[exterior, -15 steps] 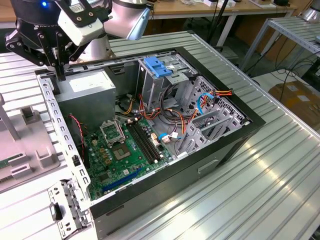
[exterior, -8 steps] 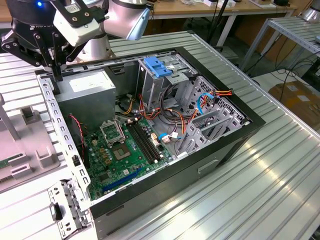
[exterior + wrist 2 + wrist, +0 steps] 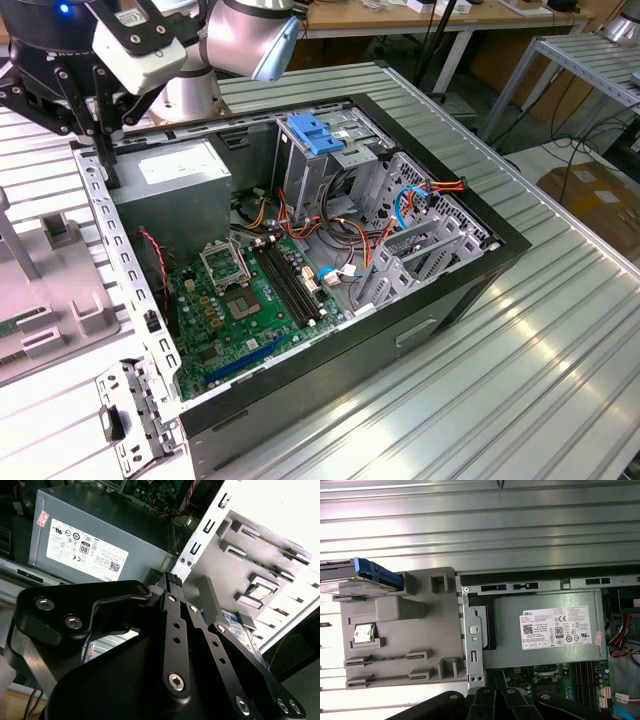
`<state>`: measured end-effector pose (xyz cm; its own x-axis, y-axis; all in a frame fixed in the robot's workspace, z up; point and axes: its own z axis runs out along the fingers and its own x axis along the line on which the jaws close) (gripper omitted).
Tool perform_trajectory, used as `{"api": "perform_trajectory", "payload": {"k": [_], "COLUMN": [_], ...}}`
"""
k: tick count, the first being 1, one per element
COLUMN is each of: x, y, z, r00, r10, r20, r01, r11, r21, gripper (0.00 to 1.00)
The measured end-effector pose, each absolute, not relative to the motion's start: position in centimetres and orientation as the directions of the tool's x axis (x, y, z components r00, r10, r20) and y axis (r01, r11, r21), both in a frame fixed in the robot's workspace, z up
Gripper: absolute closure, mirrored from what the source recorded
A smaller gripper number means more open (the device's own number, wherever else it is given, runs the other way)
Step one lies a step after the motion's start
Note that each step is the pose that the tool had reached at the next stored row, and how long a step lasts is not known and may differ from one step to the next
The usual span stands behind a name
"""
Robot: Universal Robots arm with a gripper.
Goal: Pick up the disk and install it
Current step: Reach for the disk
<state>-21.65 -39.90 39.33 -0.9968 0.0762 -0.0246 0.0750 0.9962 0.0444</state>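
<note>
Ribbed aluminium table (image 3: 495,525) bearing a grey moulded fixture tray (image 3: 420,630), set just beside the perforated metal frame (image 3: 472,630) of an open computer case. The disk (image 3: 357,577) — silver, with a blue carrier rail — sits at the tray corner farthest from the case, near a small square silver part (image 3: 363,632) seated in a recess. Inside the case, a grey power-supply box (image 3: 510,630) with a white label (image 3: 555,630) lies against the frame, bordered by the motherboard (image 3: 580,680) and red and yellow cables (image 3: 620,635).
</note>
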Motion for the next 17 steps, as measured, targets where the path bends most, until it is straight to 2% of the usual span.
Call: {"api": "perform_trajectory", "payload": {"k": [17], "x": [-23.2], "y": [-39.9], "z": [39.3], "r00": [-0.997], "r10": [0.076], "r20": [-0.025], "r01": [0.075], "r11": [0.996], "r21": [0.044], "gripper": [0.89]}}
